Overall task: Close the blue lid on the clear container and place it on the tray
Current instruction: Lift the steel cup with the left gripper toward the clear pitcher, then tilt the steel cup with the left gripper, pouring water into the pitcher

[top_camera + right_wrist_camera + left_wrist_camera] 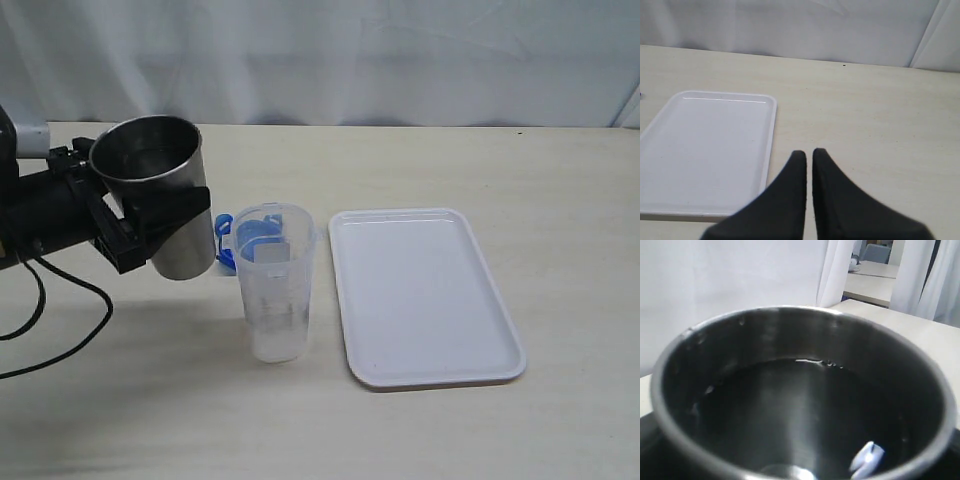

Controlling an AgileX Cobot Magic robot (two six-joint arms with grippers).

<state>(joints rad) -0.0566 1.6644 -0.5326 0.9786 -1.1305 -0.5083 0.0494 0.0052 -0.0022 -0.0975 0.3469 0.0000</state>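
The blue lid (pixel 223 241) is seen just behind the upright clear container (pixel 275 300), nearer the left end effector (pixel 158 218), which is clamped on a steel cup (pixel 150 165), than the empty, pressed-together right end effector (pixel 809 162).

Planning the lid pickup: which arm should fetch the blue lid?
Right, probably. The left gripper is clamped on the steel cup near the blue lid; the right gripper is empty, near the tray.

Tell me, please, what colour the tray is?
Plain white, with no pattern; the tray shows best in the exterior view.
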